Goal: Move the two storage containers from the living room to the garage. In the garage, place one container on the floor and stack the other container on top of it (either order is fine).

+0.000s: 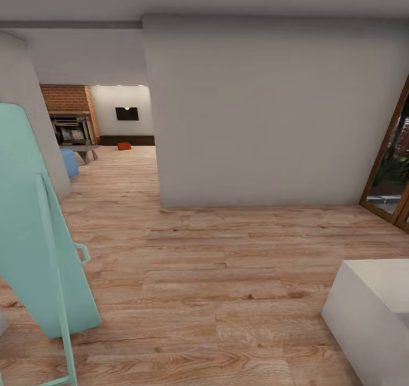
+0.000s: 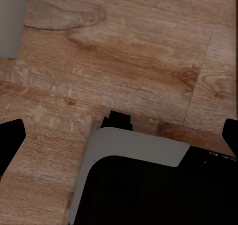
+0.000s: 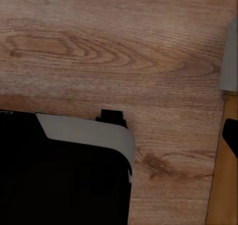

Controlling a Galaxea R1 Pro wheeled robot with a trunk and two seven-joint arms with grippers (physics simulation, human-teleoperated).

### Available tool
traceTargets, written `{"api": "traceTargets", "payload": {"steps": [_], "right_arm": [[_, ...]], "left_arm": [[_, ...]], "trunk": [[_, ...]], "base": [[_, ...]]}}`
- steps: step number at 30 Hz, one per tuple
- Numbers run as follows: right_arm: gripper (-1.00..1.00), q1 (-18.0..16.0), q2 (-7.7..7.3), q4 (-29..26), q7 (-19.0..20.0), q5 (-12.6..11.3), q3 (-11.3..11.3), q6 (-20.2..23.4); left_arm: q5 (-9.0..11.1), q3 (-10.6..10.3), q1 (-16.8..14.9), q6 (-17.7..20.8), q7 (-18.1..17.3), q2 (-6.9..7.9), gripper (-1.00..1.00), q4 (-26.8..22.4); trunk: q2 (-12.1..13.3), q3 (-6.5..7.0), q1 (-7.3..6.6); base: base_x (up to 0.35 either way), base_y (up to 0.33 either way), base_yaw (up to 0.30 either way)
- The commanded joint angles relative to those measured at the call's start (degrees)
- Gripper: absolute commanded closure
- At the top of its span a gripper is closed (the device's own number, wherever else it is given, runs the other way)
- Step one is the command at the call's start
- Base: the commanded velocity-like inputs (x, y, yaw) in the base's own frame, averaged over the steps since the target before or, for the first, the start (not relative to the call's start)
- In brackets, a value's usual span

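1. While we stand on the light wood floor [image 1: 227, 272], a pale green leaning board [image 1: 34, 232] rises close at our left and a white block [image 1: 375, 312] sits close at our right.
2. Both wrist views look straight down at the planks. The left gripper [image 2: 119, 135] shows dark fingertips at the two picture edges, spread wide apart with nothing between them. Of the right gripper [image 3: 233, 135] we see just one dark fingertip, so we cannot tell whether it is released or clenched.
3. Ahead, a plain white wall [image 1: 267, 119] blocks the middle, with a wood-framed glass door [image 1: 392, 170] at its right.
4. Left of that wall a passage opens to the living room, where a blue seat [image 1: 69, 162] and a brick fireplace [image 1: 68, 116] stand.
5. Farthest off, one small orange-red container [image 1: 124, 146] rests on the floor near the back wall, well apart from us; the second we cannot make out.
6. We judge it stiff, light and thin-walled, best pinched over the rim of a long side, or held with one gripper at each end.
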Motion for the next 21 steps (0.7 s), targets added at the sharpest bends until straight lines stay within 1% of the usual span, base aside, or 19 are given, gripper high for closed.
{"api": "traceTargets", "payload": {"steps": [1, 21], "right_arm": [[-1.0, -0.1, 0.03, 0.2, 0.0, -0.5, 0.5, -0.3], [-1.0, -0.1, 0.03, 0.2, 0.0, -0.5, 0.5, -0.3]], "left_arm": [[0.0, 0.3, 0.0, -0.2, 0.1, -0.01, -1.0, 0.0], [0.0, 0.3, 0.0, -0.2, 0.1, -0.01, -1.0, 0.0]], "trunk": [[0.0, -0.06, 0.03], [0.0, -0.06, 0.03]], "base": [[0.322, 0.0, 0.0], [0.322, 0.0, 0.0]]}}
